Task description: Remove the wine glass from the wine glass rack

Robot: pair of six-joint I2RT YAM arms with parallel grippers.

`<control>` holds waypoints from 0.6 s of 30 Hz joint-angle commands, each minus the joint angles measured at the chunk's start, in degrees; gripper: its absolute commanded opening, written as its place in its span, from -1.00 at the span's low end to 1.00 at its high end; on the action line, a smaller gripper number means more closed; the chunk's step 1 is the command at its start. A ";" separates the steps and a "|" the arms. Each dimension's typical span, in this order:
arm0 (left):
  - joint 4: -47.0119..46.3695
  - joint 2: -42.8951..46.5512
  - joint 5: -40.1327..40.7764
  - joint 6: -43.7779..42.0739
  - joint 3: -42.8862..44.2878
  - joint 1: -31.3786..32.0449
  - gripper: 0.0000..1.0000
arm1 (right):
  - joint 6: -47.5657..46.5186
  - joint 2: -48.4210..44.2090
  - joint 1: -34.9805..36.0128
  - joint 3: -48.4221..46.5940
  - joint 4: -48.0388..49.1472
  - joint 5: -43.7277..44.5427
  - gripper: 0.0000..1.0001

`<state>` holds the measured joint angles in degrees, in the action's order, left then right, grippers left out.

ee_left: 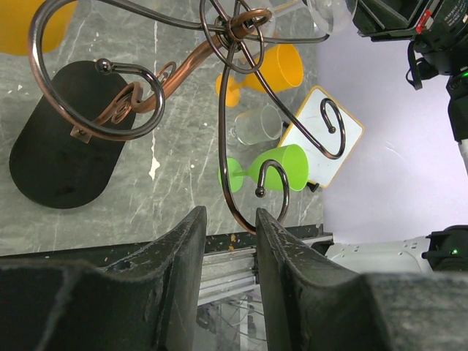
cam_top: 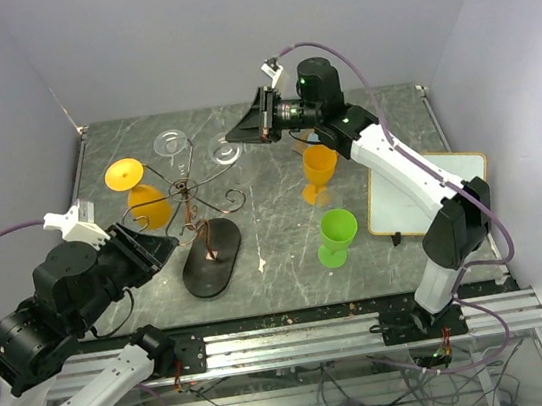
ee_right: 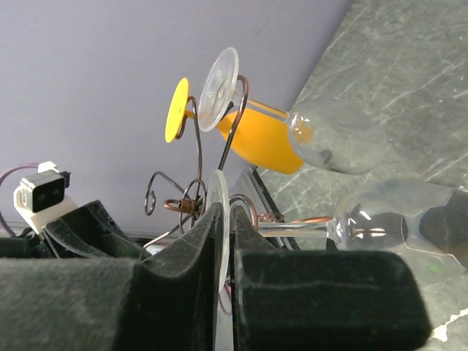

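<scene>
Right fingers (ee_right: 183, 256) pinch the wine glass (ee_right: 376, 219) by its foot; left fingers (ee_left: 183, 256) stand apart.
It hangs on the wine glass rack (cam_top: 185, 189); judge it light, slick, fragile; grip the foot gently.

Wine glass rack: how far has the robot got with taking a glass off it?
Done: the right tool is shut on the foot of a clear wine glass. In hand: that glass hangs on the wine glass rack, not yet lifted clear, while the left tool straddles a rack arm; whether it grips is unclear. Left: slide the glass off and carry it away.
</scene>
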<state>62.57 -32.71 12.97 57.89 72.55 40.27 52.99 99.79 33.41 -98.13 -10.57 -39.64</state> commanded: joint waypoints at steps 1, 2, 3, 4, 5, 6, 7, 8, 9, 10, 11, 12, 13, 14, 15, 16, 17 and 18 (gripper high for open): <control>2.48 0.69 0.61 -0.80 0.22 -0.16 -0.14 | 3.77 -3.68 -0.21 1.33 6.25 -3.92 -1.00; 2.40 0.66 0.58 -0.80 0.22 -0.12 -0.14 | 3.86 -4.09 -0.21 1.70 6.41 -4.04 -1.00; 2.46 0.51 0.57 -0.91 0.21 -0.11 -0.14 | 4.01 -4.56 -0.27 2.29 6.64 -4.10 -1.00; 2.41 0.50 0.54 -0.93 0.15 -0.16 -0.14 | 3.97 -4.87 -0.27 2.54 6.58 -3.87 -1.00; 2.25 0.38 0.46 -0.87 0.07 -0.17 -0.14 | 3.90 -5.17 -0.27 2.58 6.49 -3.84 -1.00; 2.10 0.35 0.40 -0.87 0.05 -0.12 -0.14 | 3.82 -5.32 -0.24 2.53 6.19 -4.03 -1.00; 2.00 0.29 0.39 -0.88 0.04 -0.11 -0.15 | 3.72 -5.43 -0.27 2.46 6.00 -4.12 -1.00; 1.95 0.28 0.38 -0.91 0.04 -0.12 -0.15 | 3.62 -5.51 -0.27 2.49 5.80 -4.13 -1.00; 1.95 0.28 0.37 -0.84 0.07 -0.17 -0.15 | 3.61 -5.75 -0.26 2.64 5.67 -4.13 -1.00; 1.95 0.28 0.43 -0.88 0.08 -0.19 -0.15 | 3.49 -5.91 -0.27 2.85 5.51 -4.02 -1.00; 1.91 0.33 0.47 -0.84 0.05 -0.25 -0.15 | 3.37 -6.08 -0.27 3.00 5.42 -3.95 -1.00; 1.80 0.36 0.47 -0.89 0.00 -0.13 -0.15 | 3.47 -6.20 -0.27 3.07 5.45 -3.99 -1.00; 1.65 0.36 0.40 -0.93 -0.06 -0.21 -0.15 | 3.66 -6.27 -0.27 3.14 5.58 -4.19 -1.00; 1.56 0.32 0.38 -0.87 -0.09 -0.18 -0.15 | 4.00 -6.44 -0.27 3.31 5.91 -4.34 -1.00; 1.56 0.22 0.31 -0.89 -0.05 -0.16 -0.16 | 4.27 -6.74 -0.27 3.61 6.44 -4.72 -1.00; 1.45 0.16 0.30 -0.89 -0.09 -0.11 -0.16 | 4.62 -6.92 -0.26 3.84 6.85 -5.01 -1.00; 1.38 0.03 0.26 -0.90 -0.16 -0.16 -0.15 | 4.77 -6.97 -0.27 3.94 7.03 -5.42 -1.00; 1.34 -0.06 0.15 -0.93 -0.14 -0.13 -0.16 | 4.87 -6.79 -0.15 3.80 7.13 -6.04 -1.00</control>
<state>62.54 -32.58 13.13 57.89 72.55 40.27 56.62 95.22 33.32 -94.70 -7.09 -43.13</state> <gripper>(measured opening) 0.424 0.053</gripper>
